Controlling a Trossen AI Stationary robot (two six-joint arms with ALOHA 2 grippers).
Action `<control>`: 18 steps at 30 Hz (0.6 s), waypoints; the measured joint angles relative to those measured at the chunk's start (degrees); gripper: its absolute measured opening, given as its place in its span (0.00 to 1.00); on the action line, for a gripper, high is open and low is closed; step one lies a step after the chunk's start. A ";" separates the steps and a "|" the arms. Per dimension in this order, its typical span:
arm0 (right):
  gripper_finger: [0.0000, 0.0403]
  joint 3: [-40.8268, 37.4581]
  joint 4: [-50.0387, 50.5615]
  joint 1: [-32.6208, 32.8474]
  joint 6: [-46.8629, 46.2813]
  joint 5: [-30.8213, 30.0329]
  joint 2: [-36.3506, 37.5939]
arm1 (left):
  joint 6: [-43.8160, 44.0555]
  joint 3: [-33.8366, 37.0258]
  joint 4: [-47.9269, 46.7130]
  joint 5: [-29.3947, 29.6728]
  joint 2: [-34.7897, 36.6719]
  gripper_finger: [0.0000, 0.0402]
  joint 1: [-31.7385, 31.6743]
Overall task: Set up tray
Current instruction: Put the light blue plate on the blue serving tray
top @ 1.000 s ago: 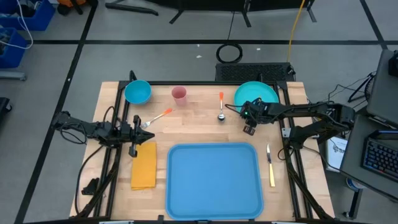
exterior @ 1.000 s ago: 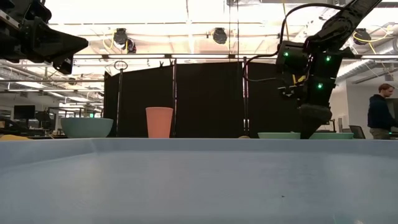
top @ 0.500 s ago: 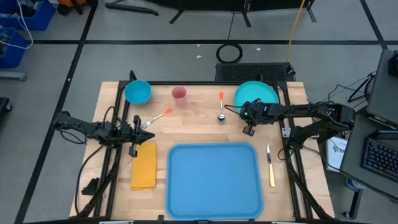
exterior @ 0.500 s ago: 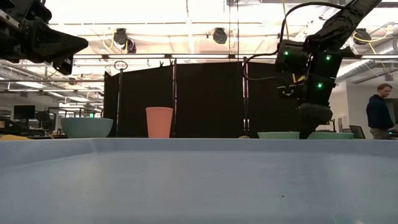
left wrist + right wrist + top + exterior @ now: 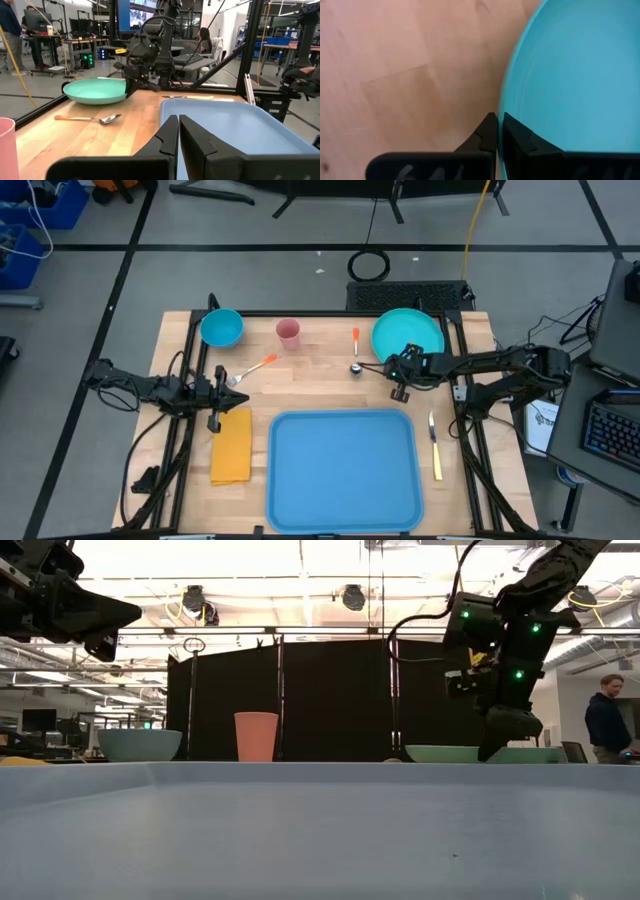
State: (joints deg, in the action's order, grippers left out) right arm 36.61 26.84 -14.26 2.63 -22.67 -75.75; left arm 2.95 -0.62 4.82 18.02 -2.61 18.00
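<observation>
The blue tray (image 5: 343,470) lies flat at the table's near middle. A round teal plate (image 5: 410,335) sits at the far right. My right gripper (image 5: 399,368) slants down at the plate's near rim and is shut on it; the low view shows this gripper (image 5: 492,748) in front of the plate (image 5: 440,754). My left gripper (image 5: 214,423) waits shut and level over the table's left side, beside the yellow napkin (image 5: 232,446), touching nothing. My right gripper pinches the teal plate's near rim (image 5: 503,107) between its two fingers. The fingers slant down onto it from above and from the table's right. The plate stays about level and low over the table; whether any of it is lifted I cannot tell.
A blue bowl (image 5: 221,328) and a pink cup (image 5: 288,331) stand at the far left. A spoon (image 5: 355,352) lies left of the plate, a fork (image 5: 252,370) near my left gripper, and a knife (image 5: 434,446) right of the tray. A person (image 5: 606,715) stands beyond the table.
My right hand has swung a little and rolled at the plate's near rim. The plate has shifted slightly toward the table's left edge.
</observation>
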 joint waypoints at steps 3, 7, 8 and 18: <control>0.00 0.09 0.16 1.54 -0.40 0.07 0.37 | 0.12 0.00 -0.02 0.00 -0.01 0.05 0.00; 0.00 1.84 1.52 3.74 -1.49 -0.36 0.35 | 0.17 0.00 -0.10 0.05 0.00 0.05 0.00; 0.00 2.59 2.04 4.40 -1.50 -1.03 0.35 | 0.16 0.00 -0.22 0.07 0.00 0.05 0.00; 0.00 12.45 5.25 10.91 -1.38 -1.43 0.35 | 0.16 0.00 -0.33 0.07 -0.02 0.05 0.00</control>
State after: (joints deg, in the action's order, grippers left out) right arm 49.06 32.09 -3.35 1.25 -24.10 -75.40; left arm 3.11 -0.62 4.49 18.09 -2.63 18.00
